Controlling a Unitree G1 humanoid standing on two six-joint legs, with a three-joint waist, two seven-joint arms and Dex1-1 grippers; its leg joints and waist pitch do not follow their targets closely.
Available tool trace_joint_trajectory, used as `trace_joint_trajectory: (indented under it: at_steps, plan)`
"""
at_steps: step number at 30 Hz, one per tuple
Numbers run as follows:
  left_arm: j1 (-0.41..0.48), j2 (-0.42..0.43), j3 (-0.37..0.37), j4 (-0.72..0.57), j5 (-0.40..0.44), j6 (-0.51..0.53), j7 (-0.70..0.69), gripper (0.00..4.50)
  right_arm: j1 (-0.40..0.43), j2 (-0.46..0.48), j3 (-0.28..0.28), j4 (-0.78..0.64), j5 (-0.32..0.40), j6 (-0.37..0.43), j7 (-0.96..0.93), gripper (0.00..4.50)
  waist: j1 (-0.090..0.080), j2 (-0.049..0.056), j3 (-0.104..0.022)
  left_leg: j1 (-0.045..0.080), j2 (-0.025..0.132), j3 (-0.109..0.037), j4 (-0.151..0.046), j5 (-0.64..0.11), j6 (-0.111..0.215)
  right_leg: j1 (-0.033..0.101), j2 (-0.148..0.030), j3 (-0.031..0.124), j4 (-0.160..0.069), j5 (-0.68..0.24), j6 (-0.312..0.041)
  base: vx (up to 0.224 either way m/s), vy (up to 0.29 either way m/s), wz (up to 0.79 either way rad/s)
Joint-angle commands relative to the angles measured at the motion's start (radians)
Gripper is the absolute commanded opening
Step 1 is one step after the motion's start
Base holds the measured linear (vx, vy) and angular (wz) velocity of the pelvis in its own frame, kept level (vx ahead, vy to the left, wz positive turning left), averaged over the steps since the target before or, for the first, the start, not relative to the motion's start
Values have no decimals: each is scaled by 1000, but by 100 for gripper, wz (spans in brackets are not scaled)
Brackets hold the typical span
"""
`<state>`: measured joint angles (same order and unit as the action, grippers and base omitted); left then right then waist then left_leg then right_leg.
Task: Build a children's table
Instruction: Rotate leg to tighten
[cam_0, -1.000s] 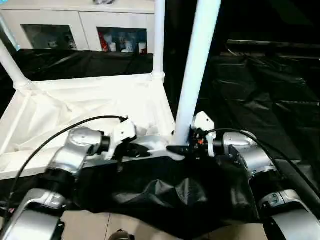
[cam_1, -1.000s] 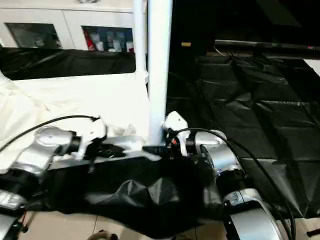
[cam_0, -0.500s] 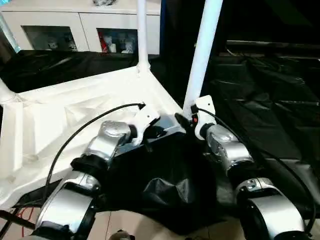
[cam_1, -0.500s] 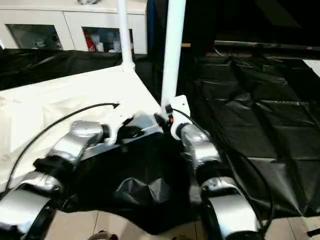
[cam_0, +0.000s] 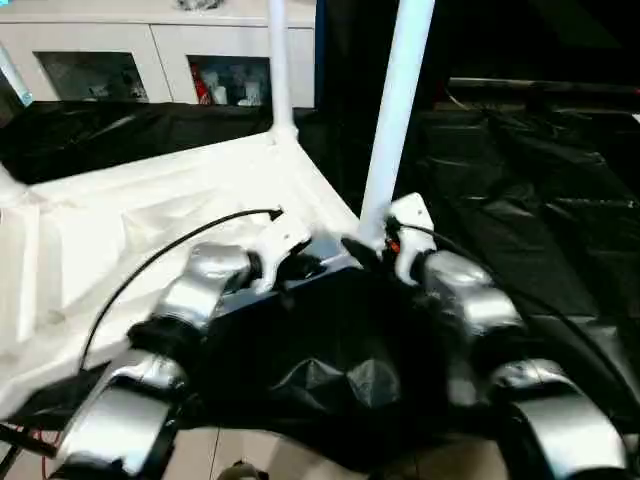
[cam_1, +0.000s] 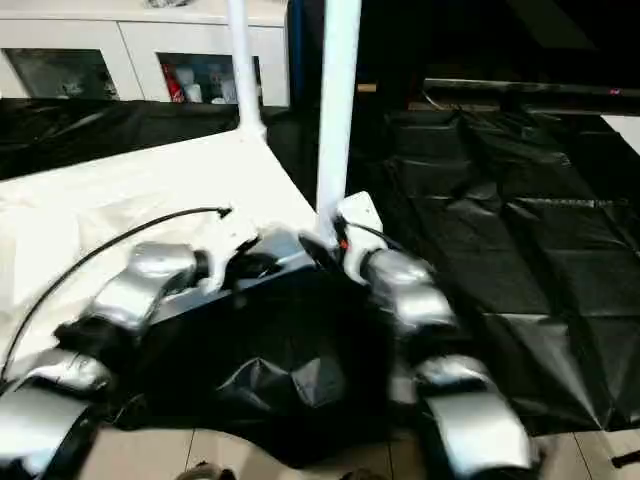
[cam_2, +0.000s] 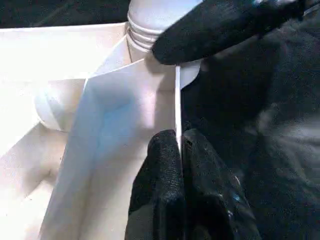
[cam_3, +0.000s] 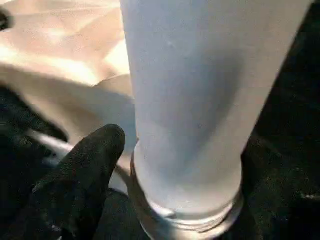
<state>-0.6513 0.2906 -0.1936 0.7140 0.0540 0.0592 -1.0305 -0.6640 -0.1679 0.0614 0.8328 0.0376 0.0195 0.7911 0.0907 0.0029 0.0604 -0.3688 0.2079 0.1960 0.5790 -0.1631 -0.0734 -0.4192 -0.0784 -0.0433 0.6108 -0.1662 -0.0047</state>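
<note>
Table top (cam_0: 150, 215) lies upside down on black sheeting (cam_0: 520, 180), ribbed underside up; white cabinet (cam_0: 150, 50) behind. Far leg (cam_0: 278, 70) stands upright in its corner socket. Near leg (cam_0: 395, 110) stands in the near corner socket (cam_2: 150, 30), close in front of the robot, with its ringed base at the socket mouth. Left tool (cam_2: 180, 150) is clenched on the thin side wall of the table top just beside that socket, one finger each side of the rim. Right tool (cam_3: 165, 170) sits at the foot of the near leg: one black finger (cam_3: 85, 160) lies alongside the base ring, the other is hidden behind the tube, and the tool stands released, not gripping the leg. From the left wrist view, the right tool's finger rests against the socket collar. Judged step: seating the near leg home. To do it well, the left tool should hold the rim firm so the top does not slide on the slippery sheeting; the leg should be kept plumb, in line with the socket, and pressed straight down, not levered. The rings at the base look like a push or screw fit, which cannot be told. Risk: a tilted leg jams or tips the top.
</note>
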Motion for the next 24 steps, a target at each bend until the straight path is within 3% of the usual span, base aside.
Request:
trace_joint_trajectory:
  at_steps: [1, 12, 13, 20, 24]
  plan:
    - [6, -29, -18, -57, -67, -56, -65, 0, -1, 26, 86, -66, 21, -8, 146, 377, 6, -12, -72, 9, 21, -6, -58, -235, 50, 55, -55, 31, -71, -235, -220, 0, 0, 0]
    - [94, 93, -31, -196, -137, -27, -325, 0, 41, -81, 127, -152, 37, 23, 387, 377, 8, -12, -69, 11, 24, -7, -63, -252, 41, 48, -54, 33, -70, -271, -218, 0, 0, 0]
    - [100, 103, -33, -204, -141, -20, -343, 0, 44, -85, 129, -159, 42, 29, 398, 351, 8, -12, -69, 12, 25, -8, -64, -259, 37, 47, -55, 33, -70, -283, -217, 0, 0, 0]
    - [114, 116, -32, -233, -151, -7, -361, 0, 59, -84, 135, -183, 55, 49, 429, 303, 12, -14, -70, 13, 25, -8, -64, -251, 31, 47, -56, 34, -69, -278, -212, 0, 0, 0]
    - [107, 100, -26, -220, -126, -6, -298, 0, 67, -73, 135, -187, 55, 53, 421, 274, 12, -15, -70, 12, 24, -6, -62, -243, 34, 46, -55, 34, -69, -272, -212, 0, 0, 0]
